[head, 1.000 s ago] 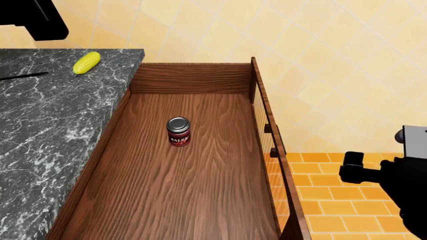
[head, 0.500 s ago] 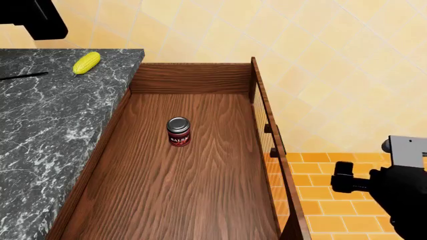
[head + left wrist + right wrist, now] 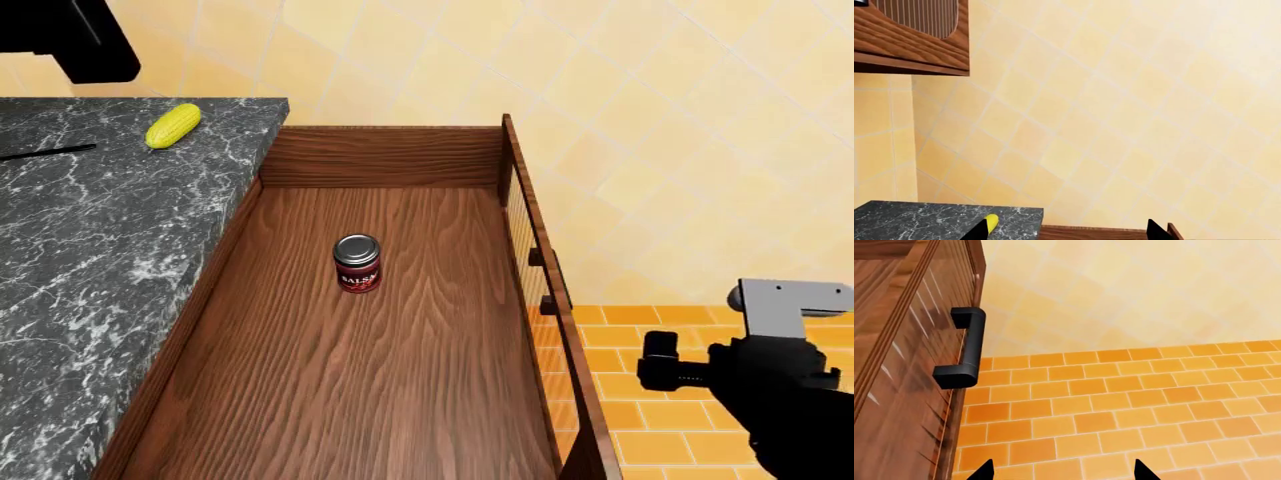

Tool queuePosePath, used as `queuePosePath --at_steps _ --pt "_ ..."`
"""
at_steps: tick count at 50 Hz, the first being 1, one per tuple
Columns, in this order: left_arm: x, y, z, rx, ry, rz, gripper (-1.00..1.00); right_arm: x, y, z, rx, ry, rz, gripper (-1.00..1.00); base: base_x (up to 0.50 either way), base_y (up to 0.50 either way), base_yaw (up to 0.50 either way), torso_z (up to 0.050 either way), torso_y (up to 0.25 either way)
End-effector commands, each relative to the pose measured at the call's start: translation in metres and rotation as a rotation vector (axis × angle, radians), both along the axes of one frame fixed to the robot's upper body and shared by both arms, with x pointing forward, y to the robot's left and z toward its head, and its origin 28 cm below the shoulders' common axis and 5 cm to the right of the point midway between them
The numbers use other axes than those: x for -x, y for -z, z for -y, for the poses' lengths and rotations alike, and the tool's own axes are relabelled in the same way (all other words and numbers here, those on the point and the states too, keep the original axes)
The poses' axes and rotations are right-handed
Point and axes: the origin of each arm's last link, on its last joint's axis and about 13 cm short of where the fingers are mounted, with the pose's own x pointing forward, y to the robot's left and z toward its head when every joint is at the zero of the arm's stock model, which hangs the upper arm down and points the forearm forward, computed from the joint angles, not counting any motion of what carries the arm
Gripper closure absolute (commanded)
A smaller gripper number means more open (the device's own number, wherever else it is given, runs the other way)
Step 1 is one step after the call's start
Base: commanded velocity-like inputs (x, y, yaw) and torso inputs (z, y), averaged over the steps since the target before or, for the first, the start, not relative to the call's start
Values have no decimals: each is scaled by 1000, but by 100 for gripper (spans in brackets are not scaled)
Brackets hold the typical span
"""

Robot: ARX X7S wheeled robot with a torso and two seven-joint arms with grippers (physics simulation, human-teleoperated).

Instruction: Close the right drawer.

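One right gripper is hovering beside the right drawer, just outside its front panel and apart from it; compared with the frame one second ago it has moved closer to that panel, sliding in from the frame edge, and a grey bracket on its arm is now showing in full. In the right wrist view its two dark fingertips are standing well spread with only orange floor tiles between them, so the jaws are released and gripping nothing. One right drawer is standing pulled far out from under the countertop, exactly where it was in the earlier frames. One short black bar handle is sitting on the outer face of the drawer's front panel, untouched. Inside the drawer, one can with a red label and silver lid is standing upright near the middle of the floor, unchanged in position. Beyond the drawer's far end, one yellow corn cob is lying on the countertop, and one thin dark utensil is lying near it; both are unmoved. One left gripper is being held high above the countertop, its two tips wide apart and empty, with one wooden wall cabinet showing in its wrist view.
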Motion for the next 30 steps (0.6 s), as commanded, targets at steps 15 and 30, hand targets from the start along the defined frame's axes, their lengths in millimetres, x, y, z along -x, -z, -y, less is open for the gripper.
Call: queuePosePath --at_steps 15,30 --pt "0 1 1 -5 3 0 -100 -5 10 -11 20 -47 -7 -100 0 0 0 0 0" --pt "0 2 1 -5 4 -3 -100 -8 17 -16 23 -60 -16 -100 0 0 0 0 0"
